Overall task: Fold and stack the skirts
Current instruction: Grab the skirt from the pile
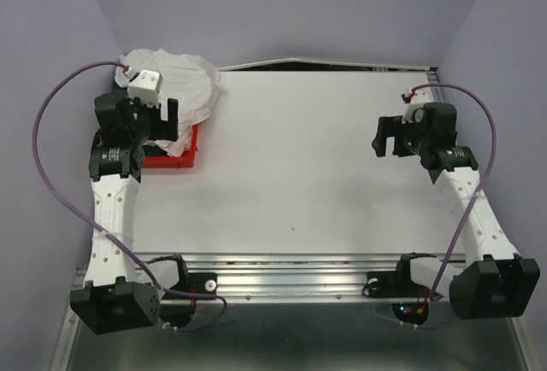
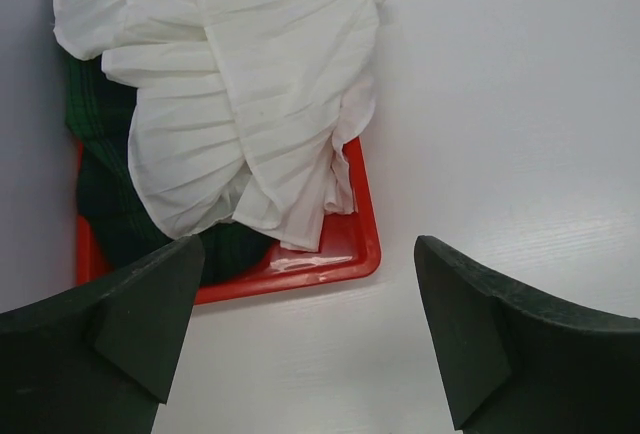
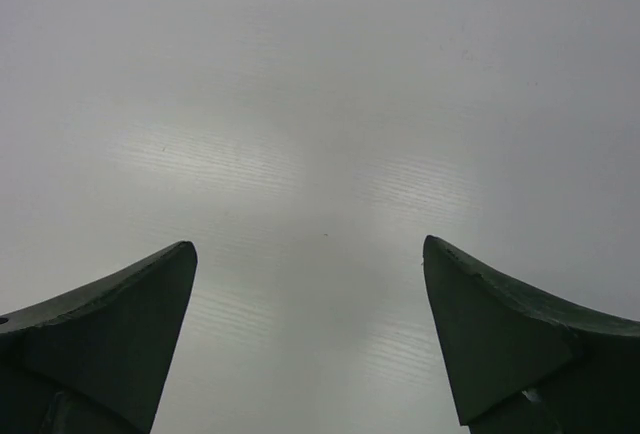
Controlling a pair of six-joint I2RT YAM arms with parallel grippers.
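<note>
- Hovering at the red tray [image 2: 352, 254], left gripper [image 2: 306, 254] wide open, empty
- In that tray, white skirt [image 2: 240, 84] heaped over plaid skirt [image 2: 105, 189]
- Above the table [image 3: 320, 104], right gripper [image 3: 310, 254] wide open, empty

White table [image 1: 325, 174]: matte top with fine parallel grain. Taken as the landmark for everything below.
Behind table: back wall [image 1: 282, 3], pale lavender, plain.
Left of table: side wall [image 1: 43, 29], same lavender, meets the back wall in a corner.
Right of table: matching side wall [image 1: 508, 29].
Along table's far edge: narrow dark gap [image 1: 325, 66].
Along table's near edge: ribbed aluminium rail [image 1: 291, 270].
Nearer than the rail: dull grey metal surface [image 1: 291, 345].
Light even and diffuse, with a soft pale sheen [image 3: 290, 169] on the tabletop. Shadows faint.
</note>
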